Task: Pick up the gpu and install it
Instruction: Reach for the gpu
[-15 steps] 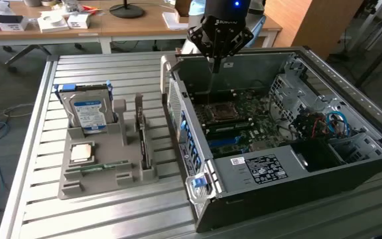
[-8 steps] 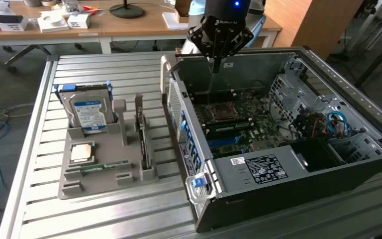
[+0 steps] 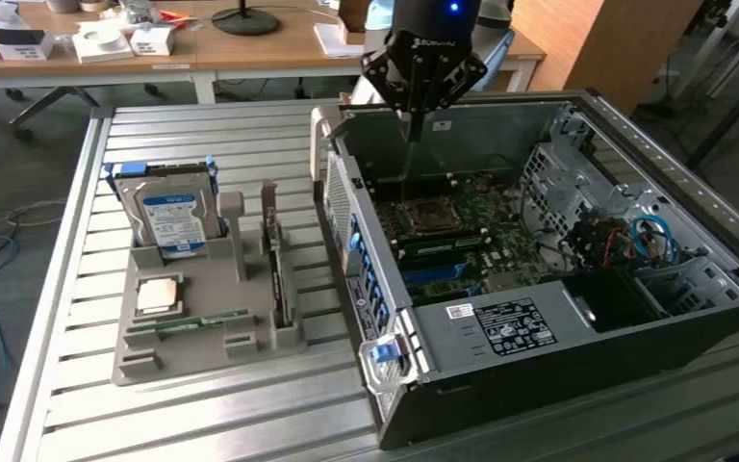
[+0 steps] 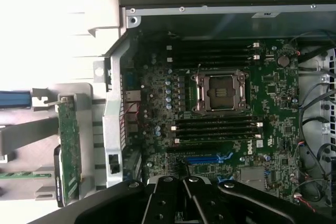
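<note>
Exterior view: the gripper (image 3: 407,135) hangs over the open computer case (image 3: 498,332), its jaws pressed together and holding nothing. The gpu (image 3: 278,279) stands on edge in a slot of the grey holder (image 3: 203,289) on the slatted table (image 3: 190,135), to the exterior view's left of the case and well apart from the gripper. A hard drive (image 3: 170,217) stands in the same holder.

Wrist view: the closed gripper (image 4: 184,179) sits above the motherboard (image 4: 273,103), near a blue slot (image 4: 207,158). The gpu (image 4: 68,145) stands outside the case wall.

A lab: opened computer case (image 3: 600,361) on slatted metal bench (image 3: 203,135), cluttered desks (image 3: 280,53) behind.
</note>
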